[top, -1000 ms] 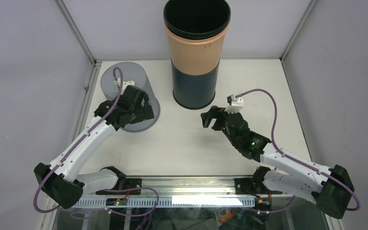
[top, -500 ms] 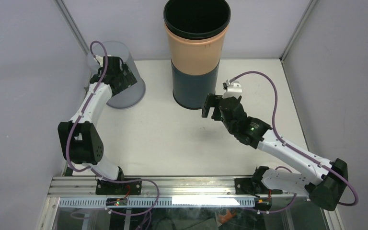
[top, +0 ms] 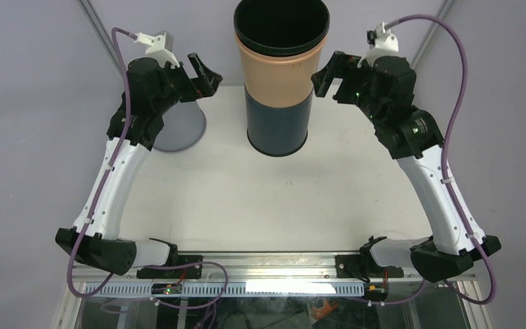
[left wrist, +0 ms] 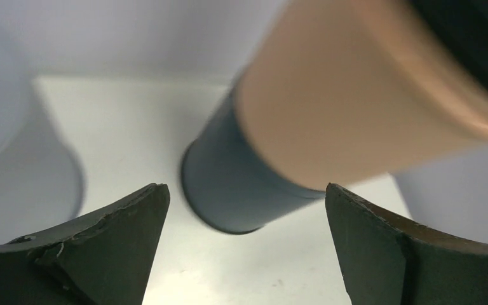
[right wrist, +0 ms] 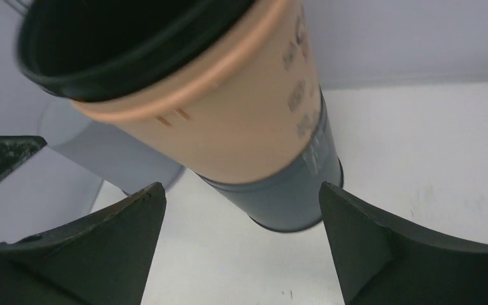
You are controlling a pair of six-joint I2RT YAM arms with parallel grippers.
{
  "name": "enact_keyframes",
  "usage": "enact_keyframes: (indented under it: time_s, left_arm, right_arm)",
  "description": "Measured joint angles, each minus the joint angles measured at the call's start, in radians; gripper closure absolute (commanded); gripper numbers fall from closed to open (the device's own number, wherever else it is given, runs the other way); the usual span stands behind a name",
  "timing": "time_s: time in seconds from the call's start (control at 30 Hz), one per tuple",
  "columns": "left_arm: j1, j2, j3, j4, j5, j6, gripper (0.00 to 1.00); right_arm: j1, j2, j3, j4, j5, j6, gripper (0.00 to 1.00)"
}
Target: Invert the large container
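Note:
The large container (top: 280, 75) stands upright at the back middle of the table, mouth up. It has a black rim, a tan upper band and a dark blue-grey lower part. It also shows in the left wrist view (left wrist: 330, 121) and the right wrist view (right wrist: 229, 121). My left gripper (top: 202, 74) is raised to the left of the tan band, open and empty, apart from the container. My right gripper (top: 327, 77) is raised to the right of the tan band, open and empty, close to its wall.
A smaller translucent grey container (top: 180, 127) stands upside down at the back left, under my left arm; it shows in the right wrist view (right wrist: 111, 152) too. Frame posts and grey walls close the back and both sides.
Both arms have lifted and swung toward the container's upper part. The left gripper left the grey container at the back left; the right gripper rose from near the container's base.

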Motion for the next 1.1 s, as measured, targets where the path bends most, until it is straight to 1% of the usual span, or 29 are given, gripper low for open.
enact_keyframes:
  time_s: [0.03, 0.13, 0.17, 0.2, 0.23, 0.37, 0.5, 0.63, 0.7, 0.83, 0.9, 0.97, 1.1]
  left_arm:
    - [-0.032, -0.022, 0.018, 0.018, 0.025, 0.01, 0.01]
    - [-0.116, -0.055, 0.063, 0.047, 0.092, 0.028, 0.01]
    - [-0.136, -0.056, 0.084, 0.052, 0.115, 0.029, 0.01]
    - [-0.148, -0.054, 0.101, 0.056, 0.131, 0.029, 0.01]
    - [-0.152, -0.051, 0.117, 0.058, 0.146, 0.028, 0.01]
    - [-0.149, -0.044, 0.144, 0.067, 0.169, 0.026, 0.01]
    - [-0.15, -0.045, 0.126, 0.071, 0.173, 0.021, 0.01]
    - [-0.149, -0.061, 0.069, 0.075, 0.172, 0.011, 0.01]
    - [-0.15, -0.065, 0.051, 0.072, 0.172, 0.004, 0.01]
    - [-0.149, -0.065, 0.064, 0.067, 0.161, -0.011, 0.01]
    - [-0.149, -0.055, 0.102, 0.06, 0.143, -0.031, 0.02]
    - [-0.149, -0.031, 0.179, 0.053, 0.125, -0.061, 0.03]
    - [-0.149, 0.048, 0.382, 0.046, 0.105, -0.111, 0.03]
  right_arm:
    - [-0.011, 0.029, 0.068, -0.016, -0.027, -0.007, 0.05]
    - [-0.031, 0.092, 0.18, -0.04, -0.073, -0.014, 0.05]
    - [-0.04, 0.118, 0.22, -0.055, -0.083, -0.014, 0.09]
    - [-0.05, 0.152, 0.27, -0.068, -0.094, -0.014, 0.17]
    - [-0.058, 0.182, 0.309, -0.076, -0.101, -0.011, 0.21]
    - [-0.104, 0.299, 0.458, -0.081, -0.137, 0.026, 0.33]
    - [-0.192, 0.338, 0.473, -0.047, -0.214, 0.104, 0.38]
    - [-0.266, 0.355, 0.473, 0.013, -0.288, 0.171, 0.39]
    - [-0.28, 0.363, 0.475, 0.038, -0.317, 0.193, 0.39]
    - [-0.278, 0.381, 0.475, 0.082, -0.382, 0.229, 0.39]
    - [-0.275, 0.394, 0.481, 0.096, -0.407, 0.243, 0.4]
    - [-0.275, 0.415, 0.497, 0.105, -0.423, 0.253, 0.42]
    - [-0.277, 0.46, 0.531, 0.118, -0.456, 0.27, 0.51]
